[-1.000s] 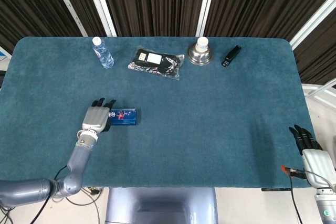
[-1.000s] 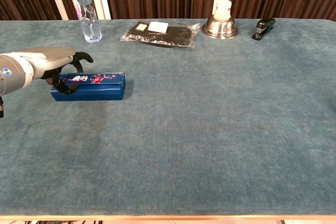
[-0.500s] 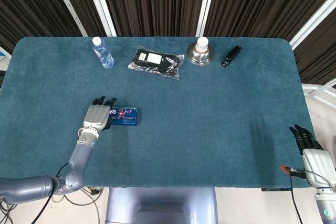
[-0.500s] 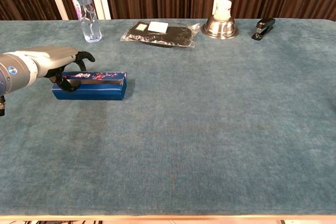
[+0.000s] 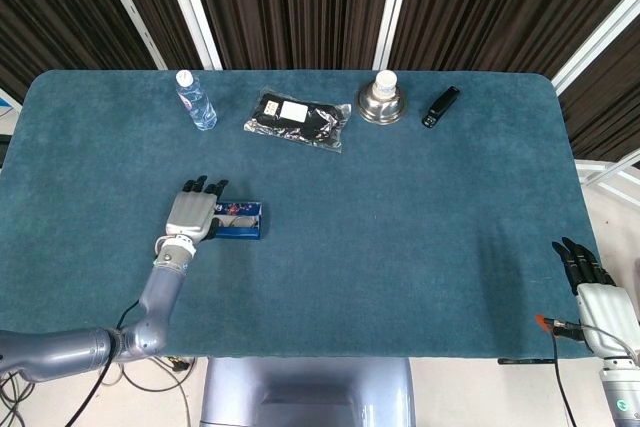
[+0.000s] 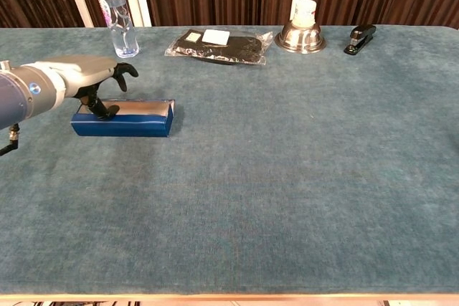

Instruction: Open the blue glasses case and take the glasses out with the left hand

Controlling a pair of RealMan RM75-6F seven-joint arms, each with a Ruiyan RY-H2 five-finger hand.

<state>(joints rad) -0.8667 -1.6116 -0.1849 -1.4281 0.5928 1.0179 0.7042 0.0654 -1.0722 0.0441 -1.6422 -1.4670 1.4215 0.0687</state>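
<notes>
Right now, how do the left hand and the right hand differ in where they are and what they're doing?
The left hand reaches over the table at the blue glasses case, fingers on its near end; the right hand hangs off the table's right edge, touching nothing. The left hand shows in both views, the right hand only in the head view. Both have dark fingers and silver backs.

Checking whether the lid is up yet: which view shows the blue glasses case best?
The chest view: the blue glasses case is seen from the side, its long front wall and open top clear beside the left robot hand. The head view shows the case small from above, its left end under that robot hand.
</notes>
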